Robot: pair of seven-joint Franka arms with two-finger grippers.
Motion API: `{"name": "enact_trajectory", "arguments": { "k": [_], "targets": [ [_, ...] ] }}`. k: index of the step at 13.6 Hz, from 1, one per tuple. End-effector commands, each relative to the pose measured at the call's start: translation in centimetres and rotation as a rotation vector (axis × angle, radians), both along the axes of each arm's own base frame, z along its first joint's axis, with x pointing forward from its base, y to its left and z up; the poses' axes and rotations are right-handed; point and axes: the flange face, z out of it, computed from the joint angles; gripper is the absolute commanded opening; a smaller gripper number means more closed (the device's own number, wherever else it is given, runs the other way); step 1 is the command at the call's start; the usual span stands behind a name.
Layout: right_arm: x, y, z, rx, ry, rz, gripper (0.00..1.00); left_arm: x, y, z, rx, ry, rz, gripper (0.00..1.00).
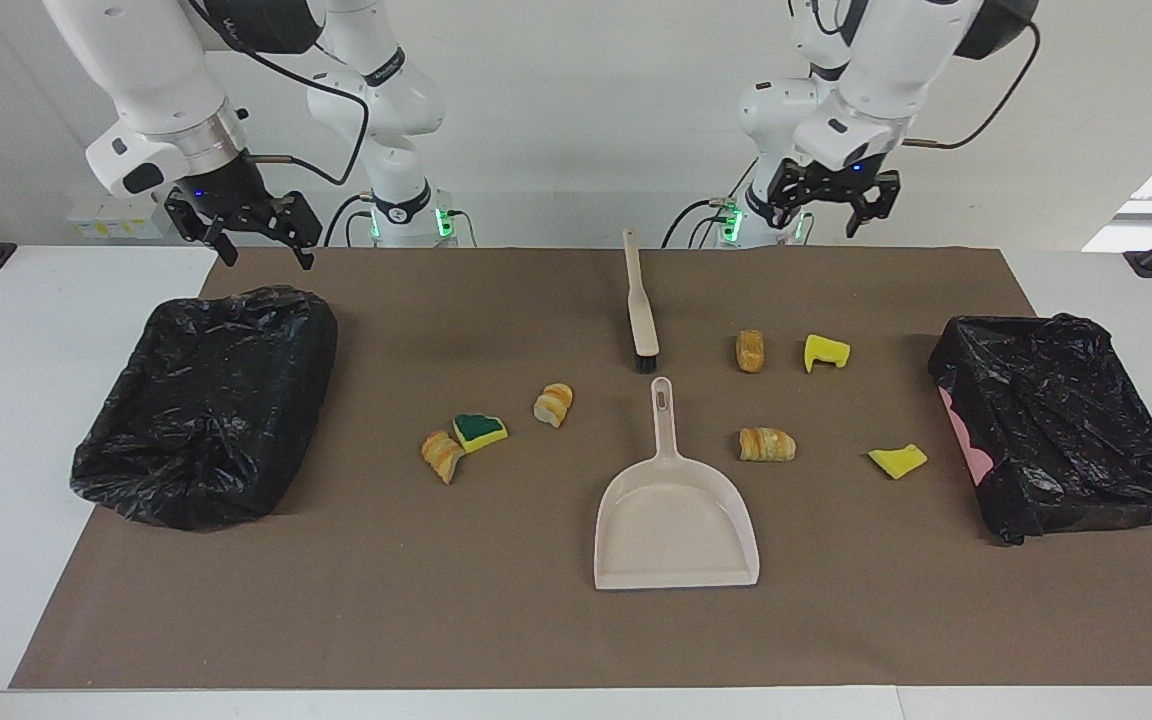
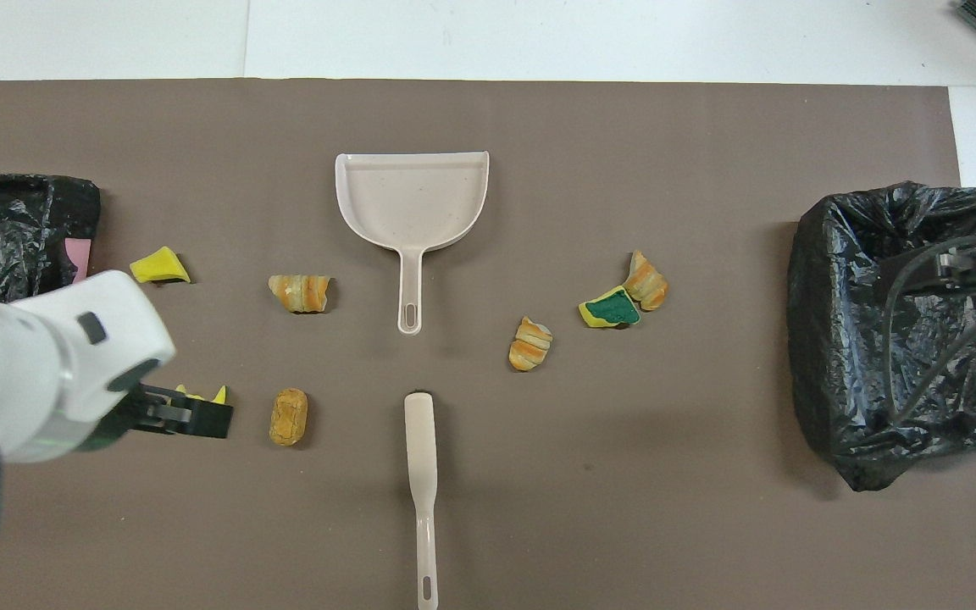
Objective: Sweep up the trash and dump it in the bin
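Seven scraps of trash lie loose on the brown mat: toward the right arm's end, a bread chunk (image 1: 442, 455) touching the green-faced sponge piece (image 1: 480, 431), with another bread chunk (image 1: 553, 404) just beside them; toward the left arm's end, a small brown chunk (image 1: 750, 351), a notched yellow sponge piece (image 1: 825, 352), a striped bread chunk (image 1: 766, 444) and a yellow wedge (image 1: 898, 460). Between the two clusters we find the dustpan (image 1: 674, 520), mouth turned away from the robots, and the brush (image 1: 640, 300) nearer them, handles in line, which we judge leaves each within reach of either arm. A black-lined bin (image 1: 206, 405) sits at the right arm's end and a second bin (image 1: 1061, 425) at the left arm's, so a full pan has a short trip either way. Neither tool holds anything: the left tool (image 1: 829, 195) hangs with fingers spread over the mat near the notched sponge piece, the right tool (image 1: 244, 228) likewise over its own bin's corner. From overhead, the left arm covers most of the notched sponge piece, and the right tool is only a dark shape over its bin.
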Motion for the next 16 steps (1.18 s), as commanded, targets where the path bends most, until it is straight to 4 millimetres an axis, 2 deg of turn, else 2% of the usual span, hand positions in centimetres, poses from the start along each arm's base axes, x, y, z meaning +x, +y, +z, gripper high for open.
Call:
{"name": "enact_trajectory", "arguments": {
  "k": [1, 3, 4, 9, 12, 14, 16],
  "targets": [
    [-0.6, 0.8, -0.2, 0.027, -0.001, 0.124, 1.00, -4.4, -3.6, -4.9, 0.014, -0.030, 0.032, 1.00],
    [0.0, 1.7, -0.6, 0.029, -0.014, 0.155, 1.00, -6.4, -6.6, -7.8, -0.010, -0.010, 0.011, 1.00],
    [0.5, 3.1, -1.2, 0.038, -0.013, 0.156, 1.00, -7.4, -8.0, -9.5, 0.005, -0.007, 0.014, 1.00],
    [3.2, 12.7, -6.2, 0.044, -0.005, 0.095, 1.00, -13.1, -13.9, -17.8, -0.007, 0.012, -0.034, 1.00],
    [4.3, 17.6, -9.7, 0.035, 0.007, 0.061, 1.00, -15.6, -15.4, -20.6, -0.029, 0.032, 0.004, 1.00],
    [4.8, 20.0, -10.7, 0.039, -0.007, 0.055, 1.00, -17.7, -16.7, -22.3, -0.052, 0.037, -0.002, 1.00],
    [5.0, 22.1, -11.8, 0.048, -0.025, 0.057, 1.00, -17.7, -16.5, -22.6, -0.051, 0.034, 0.052, 1.00]
  ]
}}
